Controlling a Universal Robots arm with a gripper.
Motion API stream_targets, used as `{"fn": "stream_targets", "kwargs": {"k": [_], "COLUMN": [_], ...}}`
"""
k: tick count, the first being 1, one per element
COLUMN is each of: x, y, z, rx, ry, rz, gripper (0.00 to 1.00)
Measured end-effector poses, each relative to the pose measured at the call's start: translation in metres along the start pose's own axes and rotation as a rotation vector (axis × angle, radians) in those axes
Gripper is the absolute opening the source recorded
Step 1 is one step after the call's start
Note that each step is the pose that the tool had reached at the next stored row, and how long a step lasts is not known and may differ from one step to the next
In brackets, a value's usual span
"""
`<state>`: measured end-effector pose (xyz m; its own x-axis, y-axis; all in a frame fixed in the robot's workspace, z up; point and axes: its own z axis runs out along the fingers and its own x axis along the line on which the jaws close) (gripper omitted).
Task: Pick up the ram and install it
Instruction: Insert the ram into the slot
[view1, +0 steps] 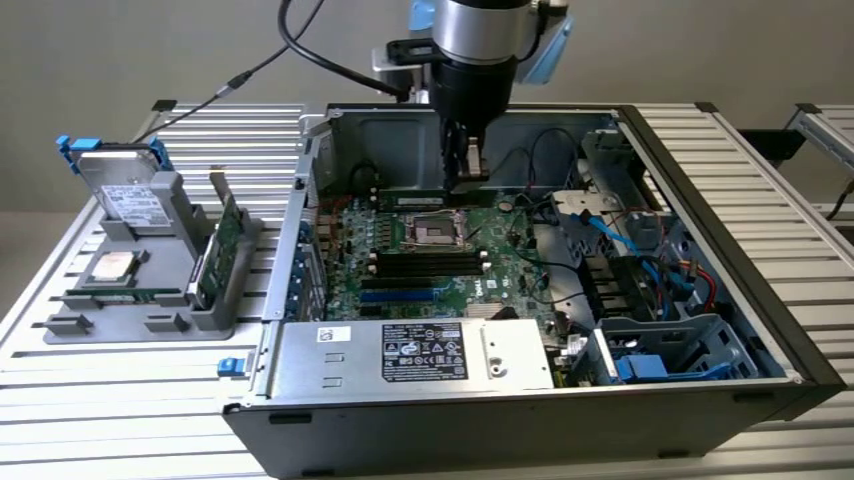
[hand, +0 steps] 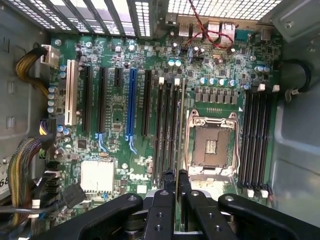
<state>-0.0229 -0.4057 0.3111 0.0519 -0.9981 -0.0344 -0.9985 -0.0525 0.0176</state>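
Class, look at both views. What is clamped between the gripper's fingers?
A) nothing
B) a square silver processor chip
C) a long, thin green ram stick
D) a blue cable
C: the ram sits edge-on between the fingers of the gripper, above the motherboard.

White "DELL" brand lettering (hand: 134, 175) stands printed on the green motherboard (hand: 120, 100), just beside the finned silver heatsink (hand: 97, 176). A black-and-white rating label (view1: 423, 352) sits in the middle of the top face of the silver metal power supply box (view1: 514, 360). Its rows of print and small marks cannot be read.
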Motion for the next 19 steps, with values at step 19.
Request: {"fn": "stream_targets", "kwargs": {"k": [19], "x": [0.011], "y": [0.0057], "z": [0.0343], "rx": [0.0000], "ry": [0.0000], "rz": [0.000], "gripper": [0.14]}}
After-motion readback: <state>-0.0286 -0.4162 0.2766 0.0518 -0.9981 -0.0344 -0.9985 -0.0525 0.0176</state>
